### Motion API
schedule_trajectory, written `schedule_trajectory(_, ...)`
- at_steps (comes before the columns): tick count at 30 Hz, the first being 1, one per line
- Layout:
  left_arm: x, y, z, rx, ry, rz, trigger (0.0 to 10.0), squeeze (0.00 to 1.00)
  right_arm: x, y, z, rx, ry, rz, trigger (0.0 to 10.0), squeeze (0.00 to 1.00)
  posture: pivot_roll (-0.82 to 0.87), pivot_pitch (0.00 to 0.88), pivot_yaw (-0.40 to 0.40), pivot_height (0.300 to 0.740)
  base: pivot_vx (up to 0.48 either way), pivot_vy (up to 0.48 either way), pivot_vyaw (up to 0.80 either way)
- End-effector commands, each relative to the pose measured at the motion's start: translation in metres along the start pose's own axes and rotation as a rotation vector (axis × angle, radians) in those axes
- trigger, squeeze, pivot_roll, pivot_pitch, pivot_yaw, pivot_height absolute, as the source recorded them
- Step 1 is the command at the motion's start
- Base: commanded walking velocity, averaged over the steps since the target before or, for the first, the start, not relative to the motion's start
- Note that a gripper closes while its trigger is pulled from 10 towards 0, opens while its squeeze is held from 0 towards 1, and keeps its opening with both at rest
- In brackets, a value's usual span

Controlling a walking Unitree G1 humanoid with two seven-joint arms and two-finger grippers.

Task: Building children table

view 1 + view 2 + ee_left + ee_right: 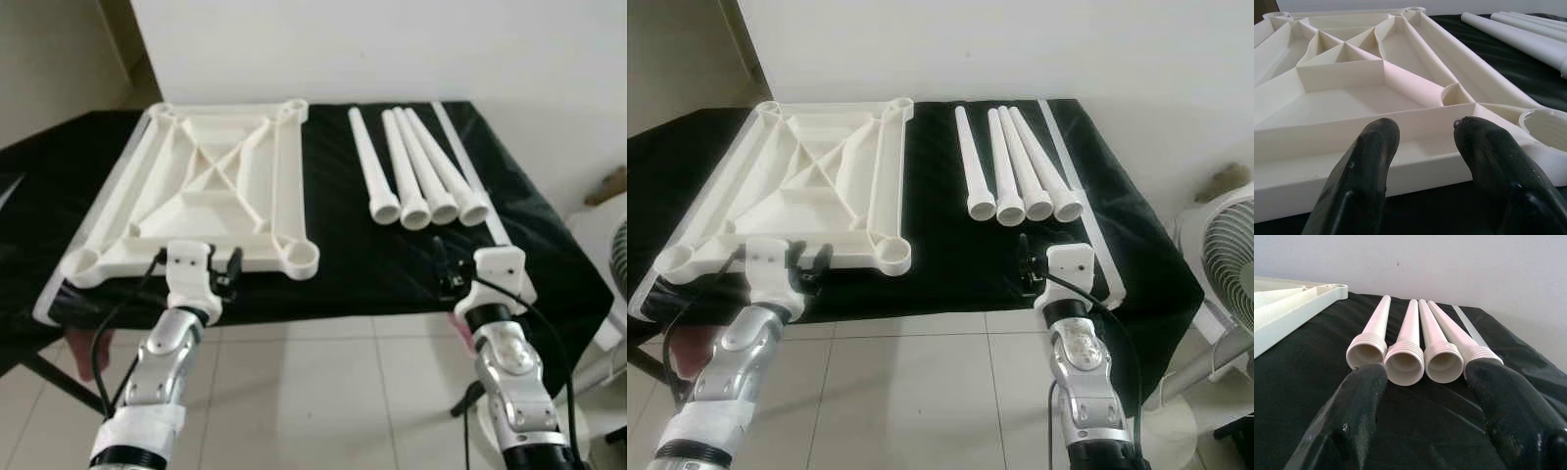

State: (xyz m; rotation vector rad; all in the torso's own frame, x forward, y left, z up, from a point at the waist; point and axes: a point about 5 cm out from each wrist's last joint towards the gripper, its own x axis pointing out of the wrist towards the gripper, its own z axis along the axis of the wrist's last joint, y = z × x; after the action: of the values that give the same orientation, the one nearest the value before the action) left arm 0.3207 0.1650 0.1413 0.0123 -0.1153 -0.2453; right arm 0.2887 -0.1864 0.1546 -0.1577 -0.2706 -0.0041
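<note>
A black-covered surface stands against a white wall, its near edge facing the robot above bare tiled floor. The white tabletop lies upside down on the robot's left half of the surface, ribbed underside up, with a round socket at each corner; its near corners reach almost to the surface's near edge. Black cloth shows between it and the 4 legs, which lie side by side on the right half. These are tapered white tubes, long axes running from wall toward the robot, threaded open ends nearest.

The left tool hovers released at the tabletop's near rim. The right tool hangs released just short of the legs' open ends.

A fan stands off the right edge.
</note>
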Motion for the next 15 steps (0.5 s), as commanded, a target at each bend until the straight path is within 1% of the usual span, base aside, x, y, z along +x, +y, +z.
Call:
schedule_trajectory(1, -0.0008, -0.0013, -0.005, 0.004, 0.019, -0.018, 10.0, 0.0, -0.0001, -0.0022, 0.0006, -0.002, -0.007, -0.011, 10.0, 0.0, -0.09, 0.043, 0.027, 0.74, 0.0, 0.0, 0.0)
schedule_trajectory(8, 0.0025, -0.0012, -0.0031, -0.014, 0.022, -0.02, 10.0, 0.0, 0.002, -0.001, 0.0025, 0.003, -0.019, -0.021, 10.0, 0.0, -0.09, 0.04, 0.037, 0.74, 0.0, 0.0, 0.0)
schedule_trajectory(15, 0.0041, 0.0016, -0.004, -0.014, 0.007, -0.017, 10.0, 0.0, 0.004, -0.0001, 0.0025, 0.005, -0.033, -0.03, 10.0, 0.0, -0.08, 0.038, 0.037, 0.74, 0.0, 0.0, 0.0)
